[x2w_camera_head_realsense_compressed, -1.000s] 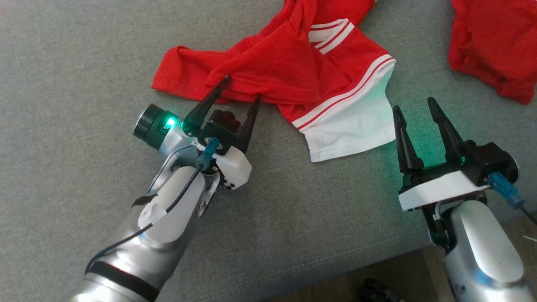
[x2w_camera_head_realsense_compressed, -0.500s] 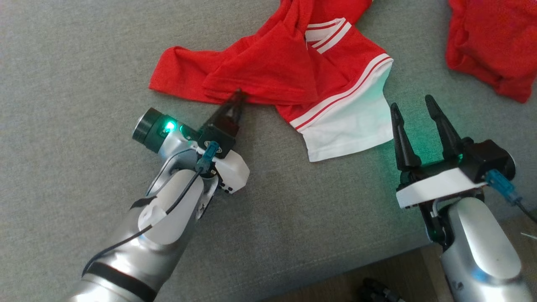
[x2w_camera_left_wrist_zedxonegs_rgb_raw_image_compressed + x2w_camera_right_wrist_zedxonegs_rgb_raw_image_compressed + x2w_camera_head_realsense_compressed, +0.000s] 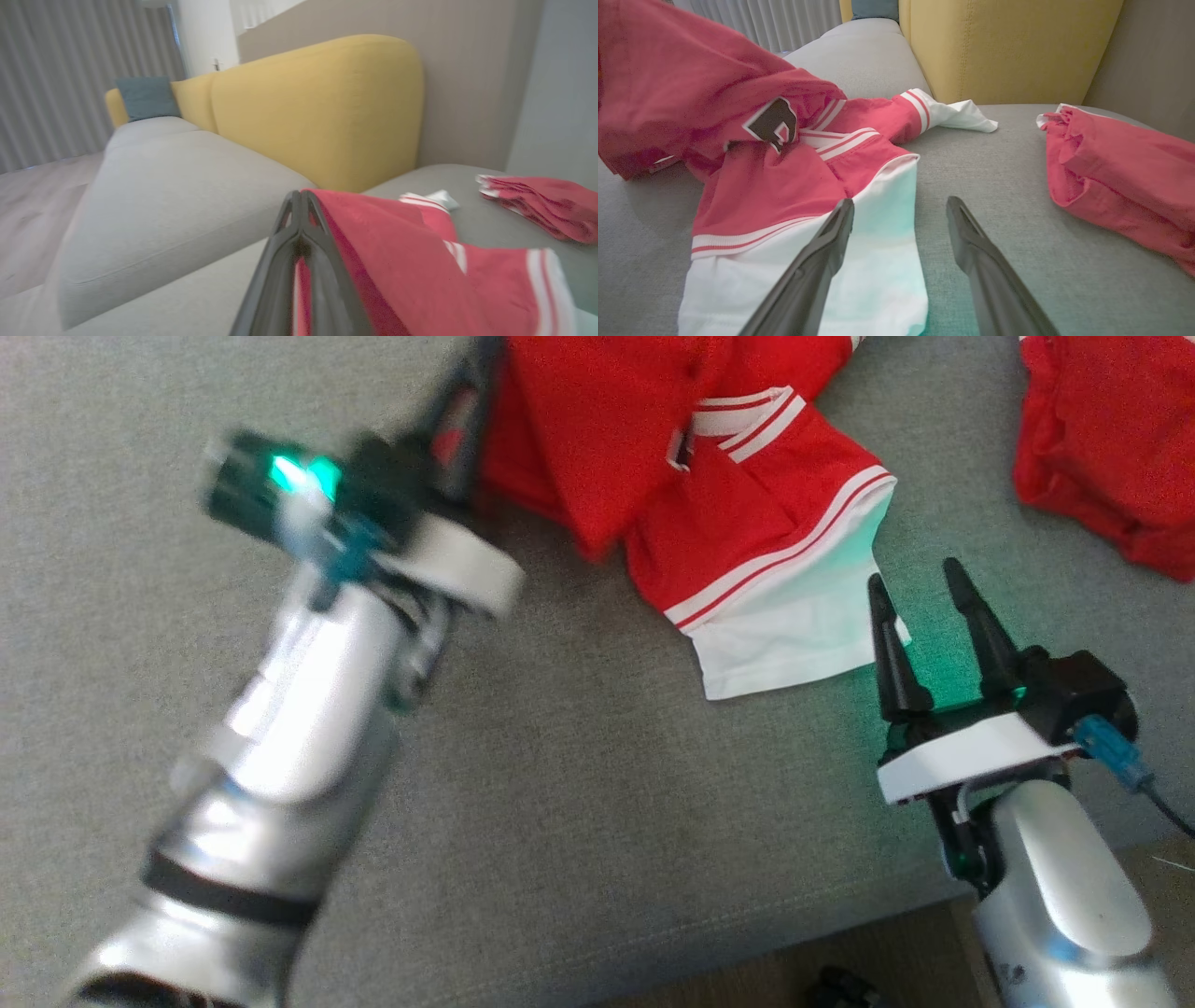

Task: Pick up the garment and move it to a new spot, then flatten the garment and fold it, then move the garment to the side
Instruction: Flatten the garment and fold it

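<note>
At the red edge of the garment [image 3: 747, 513], the left pincer [image 3: 299, 196] is clamped on fabric; beside its white sleeve, the right pincer [image 3: 915, 577] stands apart.

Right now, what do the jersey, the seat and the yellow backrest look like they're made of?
Jersey: thin, soft knit, likely synthetic; matte red with white trim, draping in loose folds.
Seat: gray woven upholstery, matte, with a fine heathered grain and a stitched seam near the front edge.
Backrest: yellow upholstery fabric, matte, with a stitched seam.
</note>
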